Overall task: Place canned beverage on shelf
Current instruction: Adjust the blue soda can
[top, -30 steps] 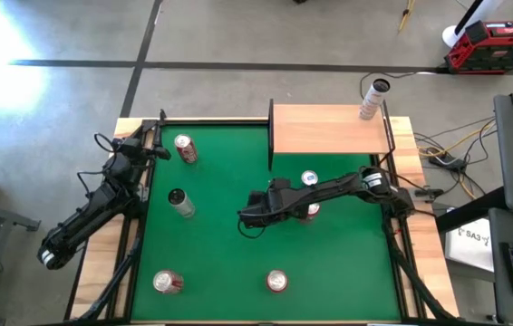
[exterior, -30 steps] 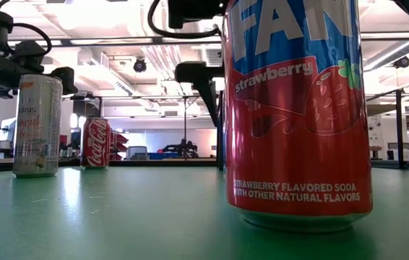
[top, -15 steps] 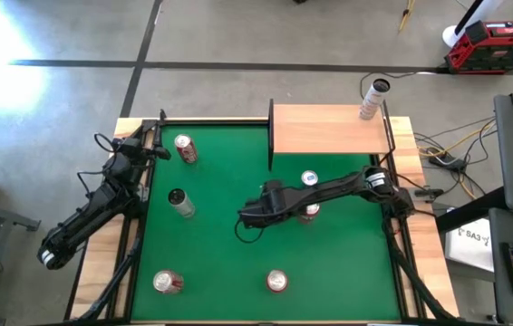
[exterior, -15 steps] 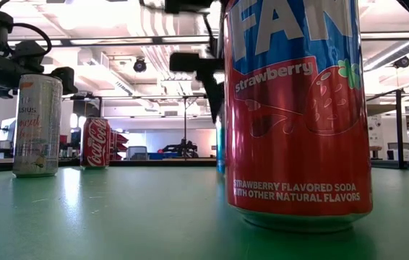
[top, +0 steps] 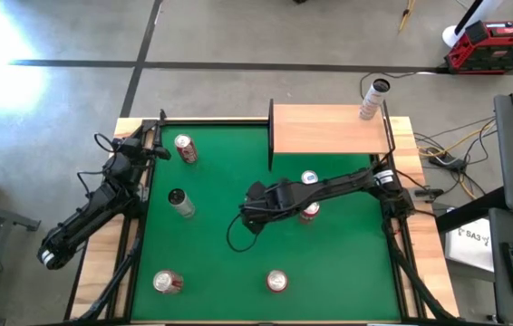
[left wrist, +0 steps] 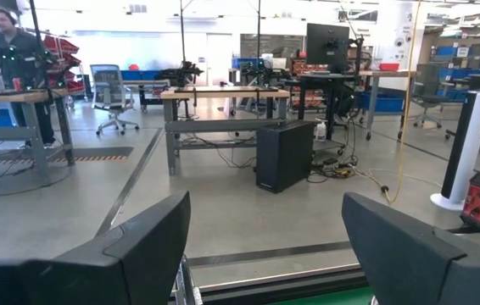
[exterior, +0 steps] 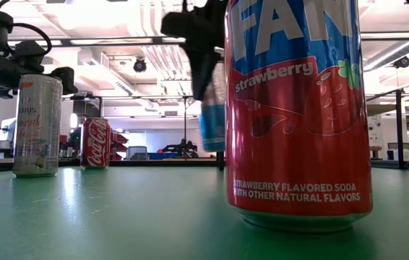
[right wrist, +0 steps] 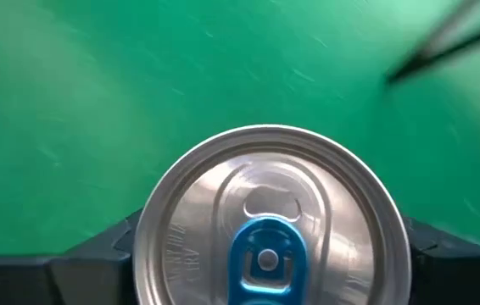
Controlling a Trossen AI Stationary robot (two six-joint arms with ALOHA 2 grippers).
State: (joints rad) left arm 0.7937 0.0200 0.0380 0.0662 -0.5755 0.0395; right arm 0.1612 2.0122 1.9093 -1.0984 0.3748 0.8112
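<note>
Right gripper [top: 253, 201]: mine, stretched over the middle of the green table [top: 211, 263]; my fingers [right wrist: 96, 246] clasp a blue can [right wrist: 271, 220] on both sides (silver top with a blue tab, seen from straight above in my wrist view).
Blue can, low view [exterior: 212, 115]: hangs clear of the felt, slightly tilted, under my dark gripper [exterior: 199, 36].
Shelf [top: 329, 129]: tan board at the table's far edge, right of centre; well apart from the held can. A tall can [top: 372, 100] stands on its far right corner.
Left gripper [top: 159, 136]: rests at the far left corner of the table, fingers [left wrist: 130, 254] open and empty, facing out into the room.
Other cans on the felt: a red can [top: 184, 148] near the left gripper; a slim silver can [top: 180, 202] left of centre; a silver-topped can [top: 309, 178] just in front of the shelf; a red can beside my arm [top: 310, 213]; two red cans at the near edge [top: 167, 282] [top: 277, 282].
Strawberry can [exterior: 296, 108]: fills the low view's foreground.
</note>
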